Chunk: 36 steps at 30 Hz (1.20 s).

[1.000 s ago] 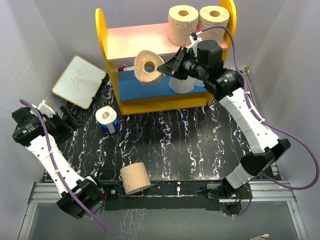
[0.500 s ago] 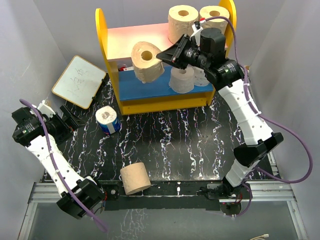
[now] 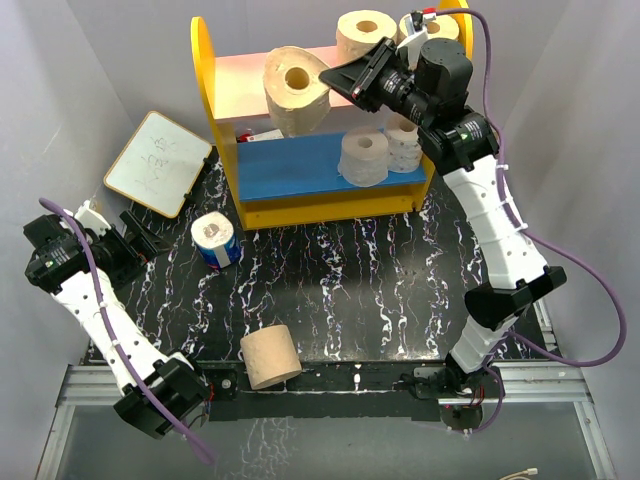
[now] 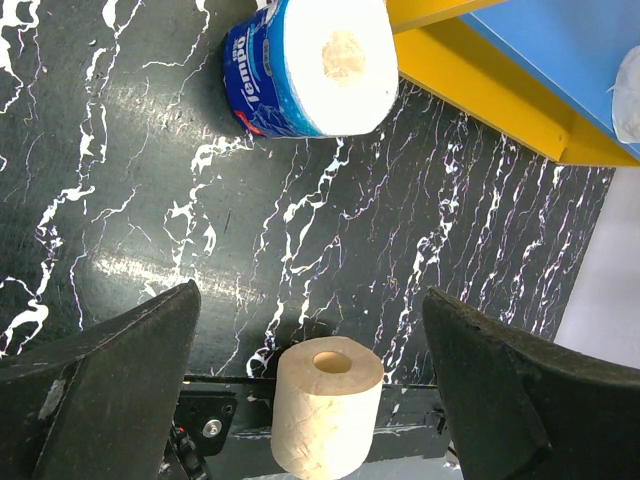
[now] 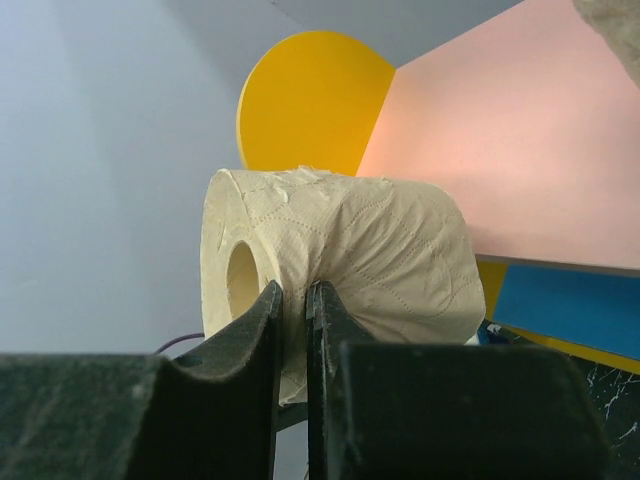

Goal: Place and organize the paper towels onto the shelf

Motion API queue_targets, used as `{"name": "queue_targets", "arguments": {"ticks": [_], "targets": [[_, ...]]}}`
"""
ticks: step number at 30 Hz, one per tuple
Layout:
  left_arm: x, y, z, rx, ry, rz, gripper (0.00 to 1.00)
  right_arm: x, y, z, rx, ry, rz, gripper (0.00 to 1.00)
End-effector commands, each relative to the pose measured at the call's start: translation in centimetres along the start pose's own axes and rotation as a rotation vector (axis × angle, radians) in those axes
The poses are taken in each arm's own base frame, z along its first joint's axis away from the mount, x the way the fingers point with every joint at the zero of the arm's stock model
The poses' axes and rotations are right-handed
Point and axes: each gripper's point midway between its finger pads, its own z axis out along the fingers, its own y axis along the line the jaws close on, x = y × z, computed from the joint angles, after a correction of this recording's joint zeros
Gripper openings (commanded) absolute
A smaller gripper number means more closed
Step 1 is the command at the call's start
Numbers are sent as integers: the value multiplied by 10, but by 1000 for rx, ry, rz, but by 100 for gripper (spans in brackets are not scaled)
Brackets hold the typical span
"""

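right tool [image 3: 324, 76] pinching a tan paper towel roll [image 3: 293, 92] up at the shelf's pink board [image 3: 235, 85]
left tool [image 4: 310, 300] wide open above the table [image 3: 350, 270]

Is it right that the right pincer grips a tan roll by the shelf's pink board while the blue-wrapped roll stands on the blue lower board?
No. The top external view shows the blue-wrapped roll standing on the black marbled tabletop, off the shelf's front left corner, not on the blue lower board. The right pincer does grip a tan roll by the pink board.
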Motion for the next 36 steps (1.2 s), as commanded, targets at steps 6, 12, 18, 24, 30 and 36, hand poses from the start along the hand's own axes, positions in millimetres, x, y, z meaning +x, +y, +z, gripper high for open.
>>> {"name": "queue_targets", "arguments": {"ticks": [6, 12, 18, 24, 30, 36], "targets": [[2, -2, 0, 16, 10, -14, 92, -52, 42, -18, -104, -196, -16, 0], [2, -2, 0, 17, 11, -15, 92, -73, 33, -10, -63, -290, 6, 0], [2, -1, 1, 15, 11, -16, 92, -73, 15, 11, -36, -295, 32, 0], [2, -1, 1, 14, 15, -18, 91, -71, 5, 22, -24, -293, 38, 0], [1, -1, 2, 18, 19, -19, 91, -74, 7, 20, -22, -310, 30, 12], [2, -1, 2, 20, 17, -19, 91, -83, 10, 15, -17, -345, -8, 78]]}}
